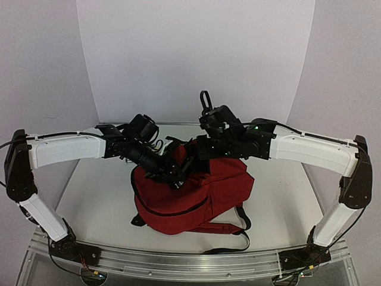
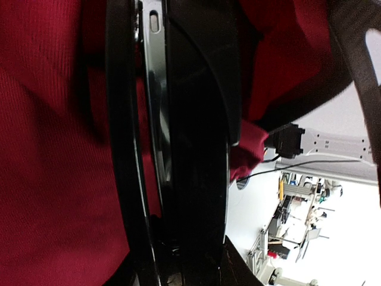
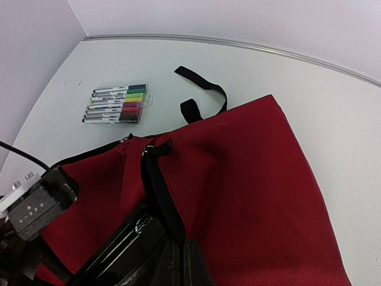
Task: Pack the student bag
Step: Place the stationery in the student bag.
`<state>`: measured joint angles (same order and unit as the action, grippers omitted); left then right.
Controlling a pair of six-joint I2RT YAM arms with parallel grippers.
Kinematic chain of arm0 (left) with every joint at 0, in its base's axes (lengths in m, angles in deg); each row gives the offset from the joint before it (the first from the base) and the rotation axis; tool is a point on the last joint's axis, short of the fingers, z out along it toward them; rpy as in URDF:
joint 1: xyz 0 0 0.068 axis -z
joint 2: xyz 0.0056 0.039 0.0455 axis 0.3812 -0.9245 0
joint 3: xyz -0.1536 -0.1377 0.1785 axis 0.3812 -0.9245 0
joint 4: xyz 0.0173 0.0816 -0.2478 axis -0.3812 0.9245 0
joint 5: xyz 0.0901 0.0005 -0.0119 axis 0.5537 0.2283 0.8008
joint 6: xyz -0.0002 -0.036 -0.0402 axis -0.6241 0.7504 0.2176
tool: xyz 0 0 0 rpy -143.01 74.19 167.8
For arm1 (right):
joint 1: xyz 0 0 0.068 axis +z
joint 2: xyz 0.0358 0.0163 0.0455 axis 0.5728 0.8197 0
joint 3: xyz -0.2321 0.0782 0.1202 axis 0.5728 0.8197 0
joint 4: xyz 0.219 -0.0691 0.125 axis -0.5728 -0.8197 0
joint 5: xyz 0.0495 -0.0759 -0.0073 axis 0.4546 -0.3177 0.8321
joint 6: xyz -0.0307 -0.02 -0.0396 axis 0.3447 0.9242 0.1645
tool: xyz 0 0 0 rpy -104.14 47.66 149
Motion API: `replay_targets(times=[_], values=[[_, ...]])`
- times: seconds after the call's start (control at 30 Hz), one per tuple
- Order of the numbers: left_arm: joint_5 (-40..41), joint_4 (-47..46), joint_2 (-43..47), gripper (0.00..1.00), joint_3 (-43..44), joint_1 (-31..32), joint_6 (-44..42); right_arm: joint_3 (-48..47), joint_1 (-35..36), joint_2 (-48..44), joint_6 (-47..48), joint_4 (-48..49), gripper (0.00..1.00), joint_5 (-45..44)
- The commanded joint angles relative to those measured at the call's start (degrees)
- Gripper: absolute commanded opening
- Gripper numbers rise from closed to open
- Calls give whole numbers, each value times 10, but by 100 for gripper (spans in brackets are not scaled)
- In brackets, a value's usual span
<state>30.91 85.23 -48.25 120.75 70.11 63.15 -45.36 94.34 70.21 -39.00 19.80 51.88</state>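
Note:
The student bag, a red backpack with black straps, lies in the middle of the table with both arms reaching over its top end. My left gripper is shut on a glossy black flat thing at the bag's mouth, with red fabric close on both sides. The same black thing shows in the right wrist view, partly inside the opening. My right gripper is shut on the bag's edge by the black zipper, holding the red fabric up.
A clear pack of coloured markers lies on the white table beyond the bag. A black strap loop trails from the bag's far end. More black straps lie at the near side, toward the arm bases.

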Motion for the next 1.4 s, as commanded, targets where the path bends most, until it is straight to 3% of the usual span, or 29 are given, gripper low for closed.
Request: replay_targets(times=[0.0,0.37,0.63,0.87,0.93,1.37], values=[[15,-111,-28,19,70,1,63,-27,-1,-7,0,29,0,2],[136,-220,-104,21,123,1,146,-10,-1,-12,-13,34,0,5],[148,-286,-149,25,126,2,187,-4,0,-11,-18,43,0,4],[136,-305,-146,54,123,4,176,-6,0,-11,-19,46,0,-1],[136,-305,-140,57,118,4,175,-5,0,-11,-19,46,0,-1],[130,-280,-122,62,89,4,165,-5,-1,-8,-19,46,0,0]])
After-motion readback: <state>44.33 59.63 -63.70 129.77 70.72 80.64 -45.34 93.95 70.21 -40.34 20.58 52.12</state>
